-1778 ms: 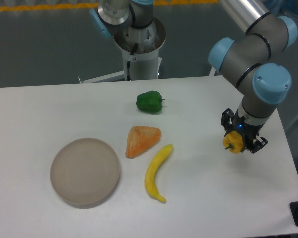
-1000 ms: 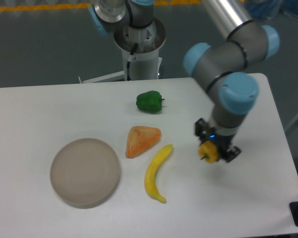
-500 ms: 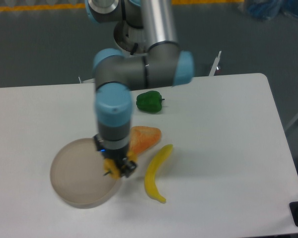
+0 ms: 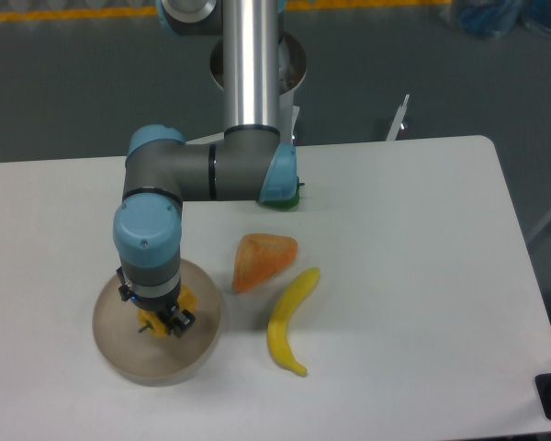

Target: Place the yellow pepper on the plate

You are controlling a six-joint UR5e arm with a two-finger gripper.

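The plate (image 4: 191, 349) is a round greyish-beige dish at the front left of the white table. My gripper (image 4: 159, 319) is over the middle of the plate, pointing down, and is shut on the yellow pepper (image 4: 152, 322), a small yellow-orange piece that shows between the black fingers. I cannot tell whether the pepper touches the plate. The arm covers the back part of the plate.
An orange wedge-shaped piece (image 4: 263, 259) lies right of the plate. A long curved yellow banana (image 4: 289, 320) lies further right. A green pepper (image 4: 297, 196) is mostly hidden behind the arm's elbow. The arm's base stands behind the table's far edge.
The gripper has carried the yellow pepper from the right side of the table leftward, past the banana, from the plate's right rim to over its middle.
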